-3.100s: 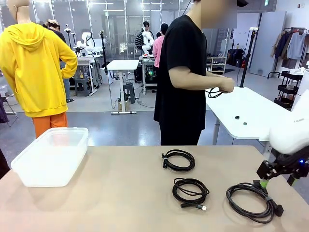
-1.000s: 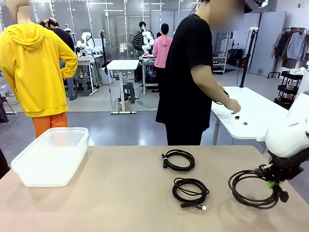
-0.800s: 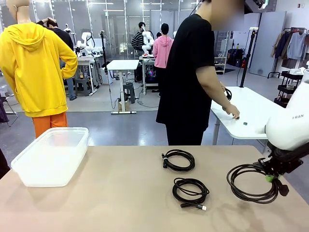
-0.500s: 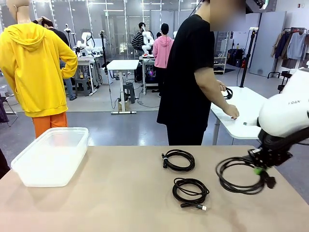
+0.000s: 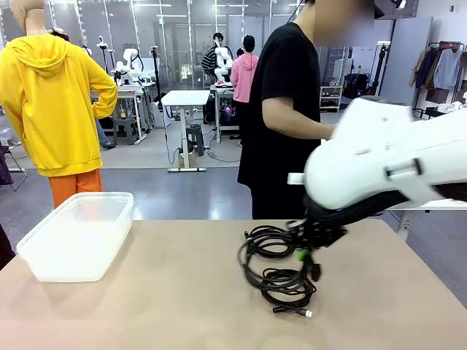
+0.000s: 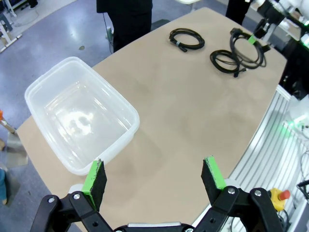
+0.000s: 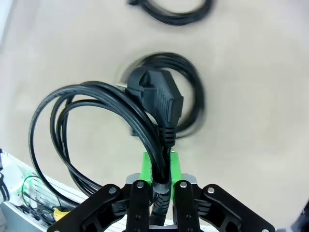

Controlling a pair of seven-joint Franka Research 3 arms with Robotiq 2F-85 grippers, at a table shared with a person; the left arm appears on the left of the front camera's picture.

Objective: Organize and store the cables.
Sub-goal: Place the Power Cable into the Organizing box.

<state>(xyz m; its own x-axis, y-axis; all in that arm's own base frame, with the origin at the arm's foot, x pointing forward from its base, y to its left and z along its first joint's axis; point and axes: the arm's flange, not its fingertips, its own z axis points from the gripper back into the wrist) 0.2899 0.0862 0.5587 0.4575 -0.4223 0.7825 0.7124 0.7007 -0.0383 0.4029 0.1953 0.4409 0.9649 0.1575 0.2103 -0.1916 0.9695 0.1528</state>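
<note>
Open tabletop between tub and cables

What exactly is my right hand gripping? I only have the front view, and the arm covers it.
Observer: In the right wrist view, the right hand is shut on several strands of one cable coil, just below its chunky black plug.
Operator: And where is the left hand?
Observer: The left wrist view shows the left hand wide open, high above the table, with the clear bin below and ahead of it.
</note>
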